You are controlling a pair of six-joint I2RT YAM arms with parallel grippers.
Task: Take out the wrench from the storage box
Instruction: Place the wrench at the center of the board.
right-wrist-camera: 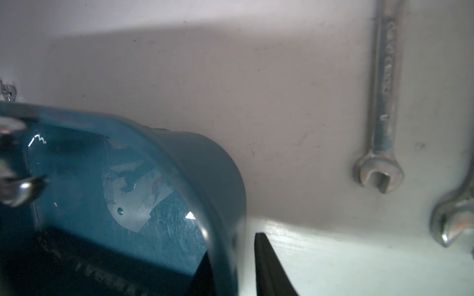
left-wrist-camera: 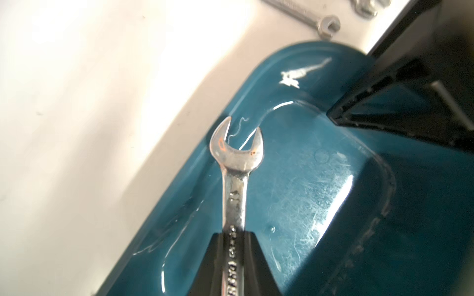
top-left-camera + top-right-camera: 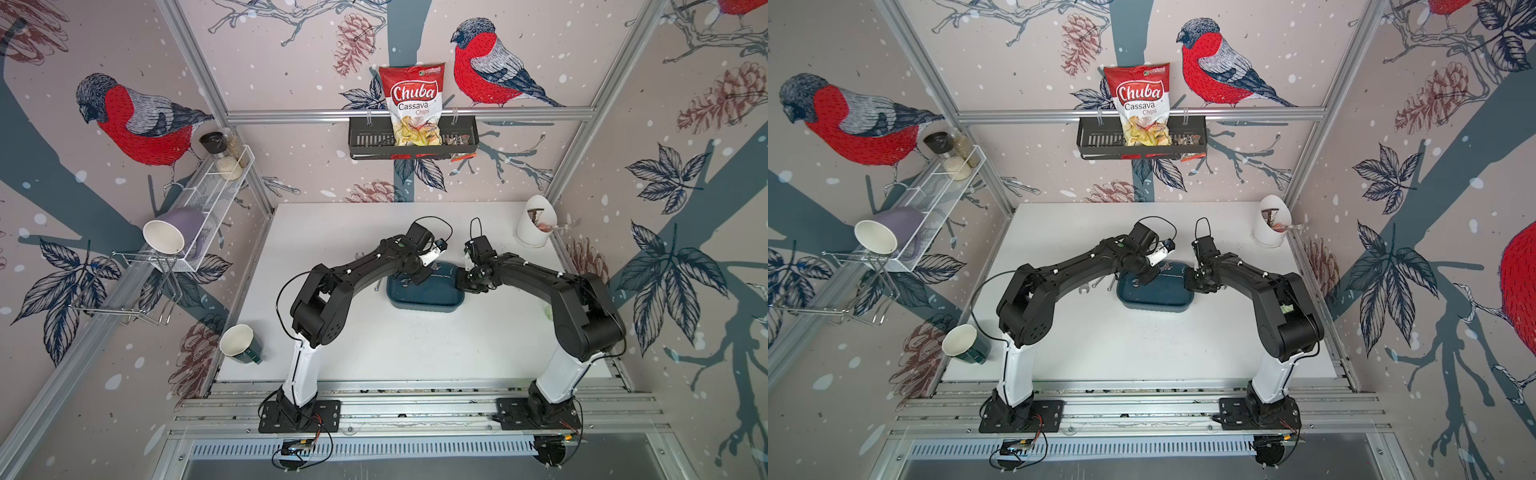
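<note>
One wrench [image 2: 236, 164] is pinched by its shank in the left claw [image 2: 234, 246], over the storage box [image 2: 307, 194]. The right claw [image 1: 246, 269] clamps the box's wall. Three more wrenches [image 3: 1100, 282] lie on the table [image 3: 1142, 345]. One bag [image 3: 1142, 104] reads "Chuba Cassava Chips".

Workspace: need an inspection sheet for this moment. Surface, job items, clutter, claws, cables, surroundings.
Surface: white table, no spills seen.
Job's things: teal storage box mid-table; wrench pinched at its shank, open end near the box's wall.
Clutter: loose wrenches on the table beside the box; green mug at the table's edge; white holder in the back corner.
Claws: left claw shut on the wrench; right claw astride the box's wall, grip unclear.
Cables: black loops at both wrists, nothing seen snagged.
Surroundings: chips bag in black basket; wire rack with jars and purple mug.
</note>
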